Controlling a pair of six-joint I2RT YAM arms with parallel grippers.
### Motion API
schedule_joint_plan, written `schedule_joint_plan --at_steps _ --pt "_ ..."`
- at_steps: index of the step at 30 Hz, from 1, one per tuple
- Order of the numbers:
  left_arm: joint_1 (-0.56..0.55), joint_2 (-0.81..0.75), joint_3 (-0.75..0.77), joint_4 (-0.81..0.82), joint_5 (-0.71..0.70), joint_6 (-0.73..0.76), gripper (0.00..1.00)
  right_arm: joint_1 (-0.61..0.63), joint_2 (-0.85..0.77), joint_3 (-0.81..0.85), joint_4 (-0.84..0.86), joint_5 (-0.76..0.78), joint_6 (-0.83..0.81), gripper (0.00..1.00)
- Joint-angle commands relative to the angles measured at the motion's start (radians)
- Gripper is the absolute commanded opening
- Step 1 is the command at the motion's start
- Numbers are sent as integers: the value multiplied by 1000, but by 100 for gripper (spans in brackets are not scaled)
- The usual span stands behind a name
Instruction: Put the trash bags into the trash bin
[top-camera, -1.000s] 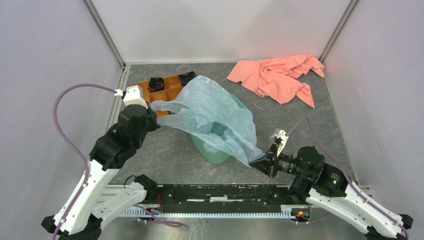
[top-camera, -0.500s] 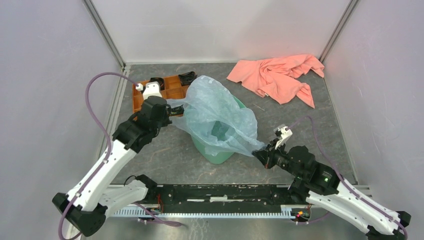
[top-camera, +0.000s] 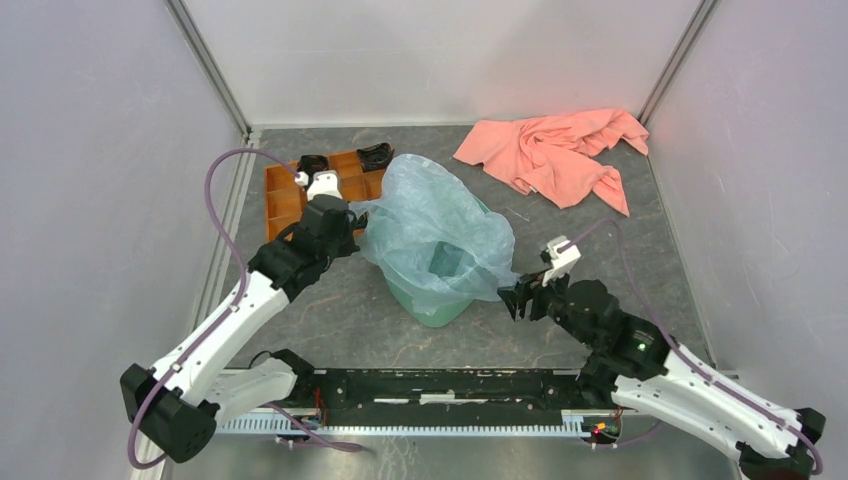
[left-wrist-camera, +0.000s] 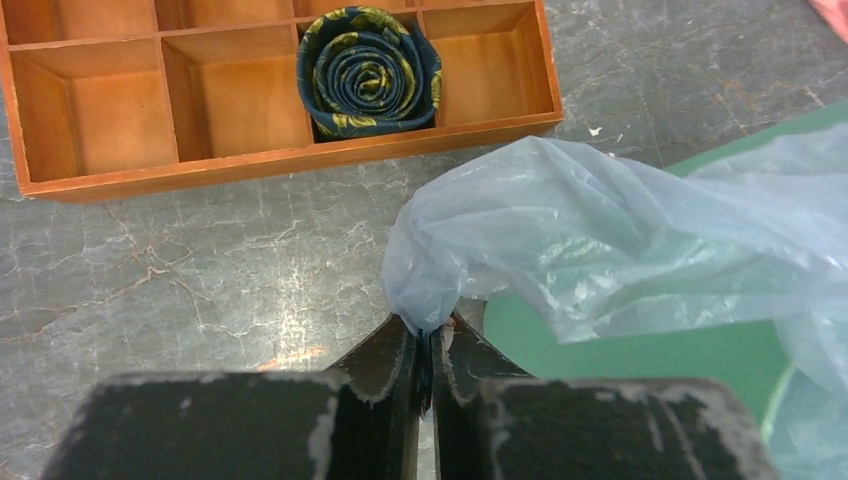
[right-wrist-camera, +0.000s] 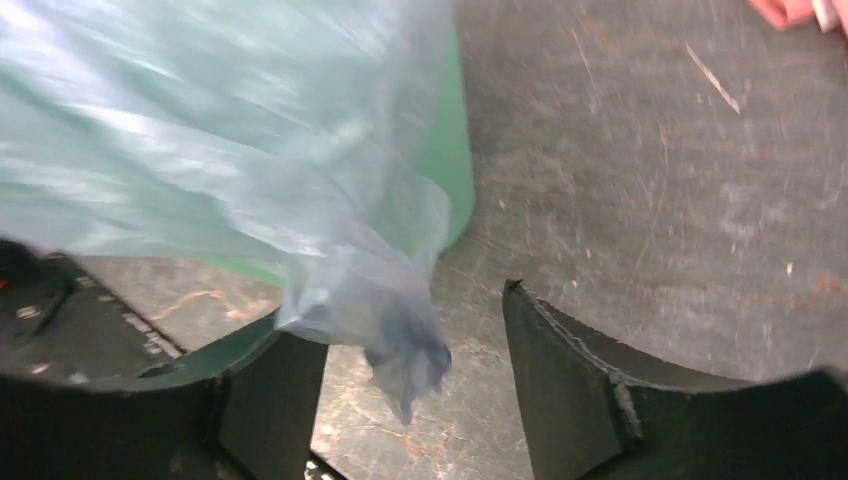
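Observation:
The pale blue trash bag (top-camera: 430, 225) is draped over the mint-green trash bin (top-camera: 432, 306) in the middle of the floor and covers its mouth. My left gripper (top-camera: 352, 222) sits just left of the bin, its jaws pressed together on a bunched corner of the bag (left-wrist-camera: 600, 235). That pinch shows at the gripper (left-wrist-camera: 430, 335) in the left wrist view, with the bin (left-wrist-camera: 640, 350) just beyond. My right gripper (top-camera: 510, 297) stands open at the bin's right side. A loose corner of the bag (right-wrist-camera: 380, 300) hangs between its spread fingers (right-wrist-camera: 570, 370), which do not grip it.
An orange compartment tray (top-camera: 283, 190) lies behind the left gripper, with a rolled dark tie (left-wrist-camera: 370, 65) in one cell. A salmon-pink cloth (top-camera: 550, 150) is crumpled at the back right. Enclosure walls stand on three sides.
The left arm has swung right toward the bin, carrying its bag corner. The stretched bag has gathered over the bin. The right gripper has opened, let go of its corner, and moved closer.

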Motion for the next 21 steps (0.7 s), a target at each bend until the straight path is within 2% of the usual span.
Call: schedule_joint_plan --at_steps 1,5,9,13,18,21 --pt "6 -57 -9 65 33 -22 12 -1 -64 176 -135 -131 -93 73" --pt "5 -84 -39 83 38 1 14 -1 -99 216 -134 -211 -192 82" --pt "7 -81 -51 67 19 15 15 -1 -39 221 -32 -241 -277 83" --pt "7 -64 -36 63 41 12 15 -1 92 263 70 -229 -358 82" --pt "7 -66 -38 60 50 -17 15 -2 203 353 56 3 -363 65" --pt "8 -53 -28 33 54 -18 15 -2 186 341 94 129 -339 42"
